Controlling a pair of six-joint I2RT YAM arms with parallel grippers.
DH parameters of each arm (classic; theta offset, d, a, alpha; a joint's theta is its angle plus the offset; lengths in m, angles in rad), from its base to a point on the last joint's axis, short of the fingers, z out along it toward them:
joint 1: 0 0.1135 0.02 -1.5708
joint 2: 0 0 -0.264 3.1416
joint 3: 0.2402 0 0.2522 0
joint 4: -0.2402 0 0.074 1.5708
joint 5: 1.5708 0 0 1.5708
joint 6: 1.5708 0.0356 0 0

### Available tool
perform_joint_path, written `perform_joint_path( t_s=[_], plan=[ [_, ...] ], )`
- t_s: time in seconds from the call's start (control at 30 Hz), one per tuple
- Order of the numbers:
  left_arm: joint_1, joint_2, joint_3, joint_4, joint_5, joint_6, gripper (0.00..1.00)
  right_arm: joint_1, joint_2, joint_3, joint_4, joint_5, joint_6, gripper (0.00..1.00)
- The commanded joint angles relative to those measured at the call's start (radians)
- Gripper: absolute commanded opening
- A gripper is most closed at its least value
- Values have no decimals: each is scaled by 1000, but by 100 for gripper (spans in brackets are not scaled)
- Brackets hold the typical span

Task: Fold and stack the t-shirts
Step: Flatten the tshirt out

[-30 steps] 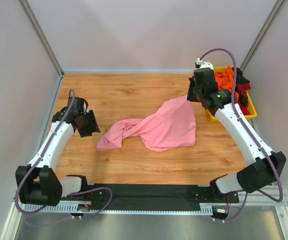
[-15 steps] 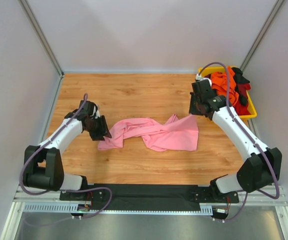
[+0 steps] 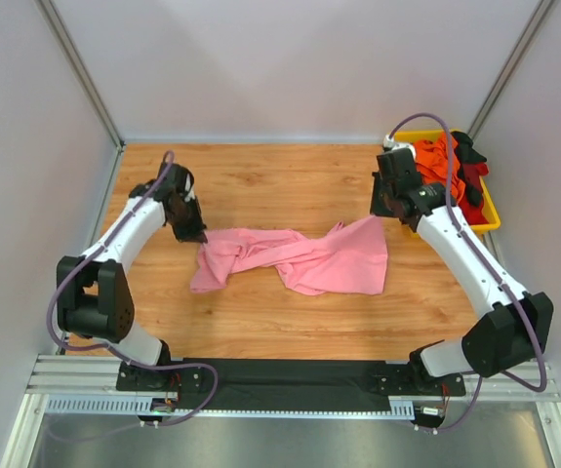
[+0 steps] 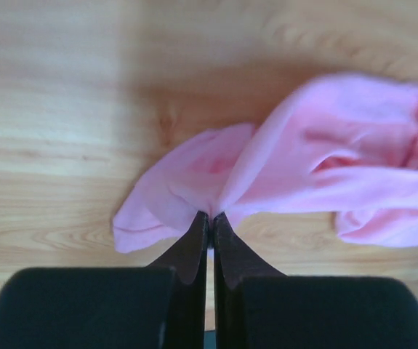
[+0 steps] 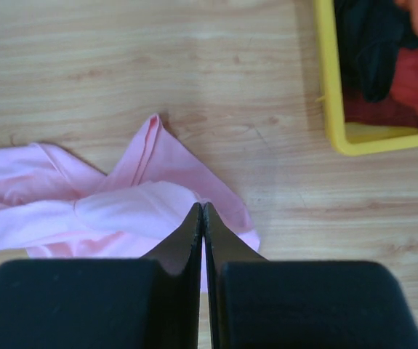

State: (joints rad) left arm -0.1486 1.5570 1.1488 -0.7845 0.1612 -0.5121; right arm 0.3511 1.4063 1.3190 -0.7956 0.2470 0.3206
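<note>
The light pink t-shirt (image 3: 304, 258) lies crumpled and drawn out lengthwise across the wooden table (image 3: 260, 185). My left gripper (image 3: 195, 234) is at its left end, and in the left wrist view it (image 4: 210, 215) is shut on a pinch of pink cloth (image 4: 318, 167). At the shirt's right end my right gripper (image 3: 383, 208) is also shut; the right wrist view shows its tips (image 5: 203, 208) closed on a pink fold (image 5: 132, 207). The orange t-shirt (image 3: 438, 156), the red one (image 3: 471, 202) and the black one (image 3: 469, 148) are heaped in the yellow bin (image 3: 492, 211).
The yellow bin (image 5: 330, 109) stands at the table's far right, close beside my right arm. Pale walls close off the left, right and back sides of the table. Bare wood shows behind and in front of the pink shirt.
My left gripper swung in to the pink shirt's left end and shut on it. The shirt, lifted a second ago at its right end, now lies lower and stretched between both grippers.
</note>
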Motion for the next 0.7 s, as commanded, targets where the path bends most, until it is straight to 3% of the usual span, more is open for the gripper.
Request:
perform_joint_path(
  t_s=[0.0, 0.13, 0.27, 0.47, 0.6, 0.63, 0.67],
  plan=[
    [-2, -80, 260, -180, -159, 41, 0, 0, -84, 144, 12, 135, -60, 0],
    [-2, -144, 432, -304, -241, 83, 0, -1, -180, 232, 18, 182, -107, 0],
    [-3, -181, 456, -369, -210, 98, 0, -1, -269, 243, -25, 199, -103, 0],
    [-42, -281, 186, -254, -115, 64, 0, -1, -418, 62, -139, 187, -5, 0],
    [-147, -296, -105, -104, 3, -25, 0, -1, -497, -156, -137, 106, 81, 0],
    [-151, -287, -144, -44, 35, -58, 2, -1, -503, -179, -139, 91, 90, 0],
    [-151, -279, -190, -32, 43, -72, 13, -3, -506, -194, -140, 80, 94, 0]
  ],
)
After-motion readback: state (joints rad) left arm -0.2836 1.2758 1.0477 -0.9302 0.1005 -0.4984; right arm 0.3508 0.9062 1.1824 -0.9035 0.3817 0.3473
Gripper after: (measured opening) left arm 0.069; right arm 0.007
